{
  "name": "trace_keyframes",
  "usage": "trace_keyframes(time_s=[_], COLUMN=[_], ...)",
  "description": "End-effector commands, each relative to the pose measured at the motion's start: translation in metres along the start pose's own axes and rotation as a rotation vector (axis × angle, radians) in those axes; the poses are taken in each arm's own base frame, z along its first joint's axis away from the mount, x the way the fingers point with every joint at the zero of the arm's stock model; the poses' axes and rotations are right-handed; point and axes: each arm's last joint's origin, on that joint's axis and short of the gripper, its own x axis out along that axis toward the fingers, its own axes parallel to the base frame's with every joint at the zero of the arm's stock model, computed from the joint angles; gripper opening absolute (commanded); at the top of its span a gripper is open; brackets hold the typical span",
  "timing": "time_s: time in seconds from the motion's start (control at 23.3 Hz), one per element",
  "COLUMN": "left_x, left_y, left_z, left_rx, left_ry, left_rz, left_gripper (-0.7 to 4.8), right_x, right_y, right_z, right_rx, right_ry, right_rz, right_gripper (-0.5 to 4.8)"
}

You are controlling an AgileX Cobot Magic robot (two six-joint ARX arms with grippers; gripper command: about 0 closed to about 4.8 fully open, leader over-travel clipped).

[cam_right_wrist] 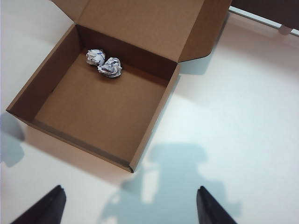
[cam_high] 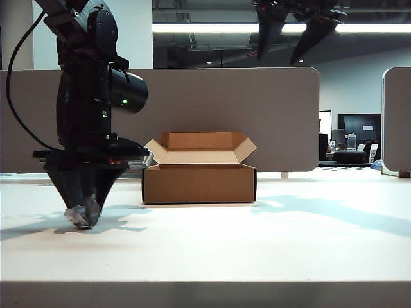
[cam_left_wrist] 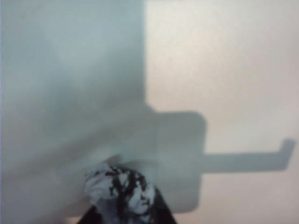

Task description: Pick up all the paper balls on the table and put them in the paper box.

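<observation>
Your left tool (cam_high: 82, 215) was clenched on the last paper ball (cam_high: 78, 216) at the table (cam_high: 257, 250); the paper box (cam_high: 199, 183), holding 2 balls (cam_right_wrist: 105, 63), lay rightward. Your right tool (cam_right_wrist: 128, 205) hung released above it.

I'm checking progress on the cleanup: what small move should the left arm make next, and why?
Probably finish closing and lift straight up. The left gripper is down on the table with its fingers around the last paper ball, left of the paper box. Two balls already lie inside; the right gripper hangs open above it.
</observation>
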Motion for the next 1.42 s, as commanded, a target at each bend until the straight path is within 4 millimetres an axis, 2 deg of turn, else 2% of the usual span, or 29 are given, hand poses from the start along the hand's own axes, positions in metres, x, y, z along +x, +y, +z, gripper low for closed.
trace_keyframes(time_s=[0.04,0.13,0.21,0.47,0.6,0.73,0.86,1.12,1.24,1.33,1.42], left_x=[0.000,0.000,0.000,-0.001,-0.010,-0.027,-0.052,-0.110,-0.128,-0.135,-0.132], left_y=[0.000,0.000,0.000,0.000,-0.001,-0.001,-0.002,-0.003,-0.004,-0.005,-0.004], left_z=[0.001,0.001,0.001,0.002,0.007,0.016,0.029,0.061,0.071,0.080,0.086], left_rx=[-0.001,-0.001,0.000,0.000,0.003,0.007,0.009,0.002,-0.019,-0.001,-0.008], left_ry=[-0.012,-0.013,-0.013,-0.024,-0.049,-0.112,-0.229,-0.606,-0.765,-0.879,-0.905], left_rz=[-0.001,-0.001,-0.001,-0.001,-0.004,-0.004,-0.004,-0.008,-0.028,-0.077,-0.102], left_gripper=[1.06,0.97,0.51,0.49,0.49,0.49,0.49,0.50,0.55,1.10,2.15], right_x=[-0.006,-0.006,-0.006,-0.006,-0.006,-0.006,-0.006,-0.006,-0.006,-0.006,-0.006], right_y=[0.000,0.000,0.000,0.000,-0.001,-0.001,-0.001,-0.001,-0.001,-0.001,-0.001], right_z=[0.003,0.003,0.003,0.003,0.004,0.004,0.004,0.004,0.003,0.003,0.003], right_rx=[-0.004,-0.004,-0.004,-0.004,-0.003,-0.003,-0.003,-0.002,0.002,0.002,0.001], right_ry=[-0.028,-0.028,-0.028,-0.028,-0.032,-0.038,-0.039,-0.035,-0.027,-0.027,-0.027], right_rz=[-0.002,-0.002,-0.002,-0.003,-0.003,-0.005,-0.005,-0.003,-0.001,-0.001,-0.002], right_gripper=[3.87,3.87,3.87,3.87,3.87,3.87,3.87,3.87,3.86,3.86,3.87])
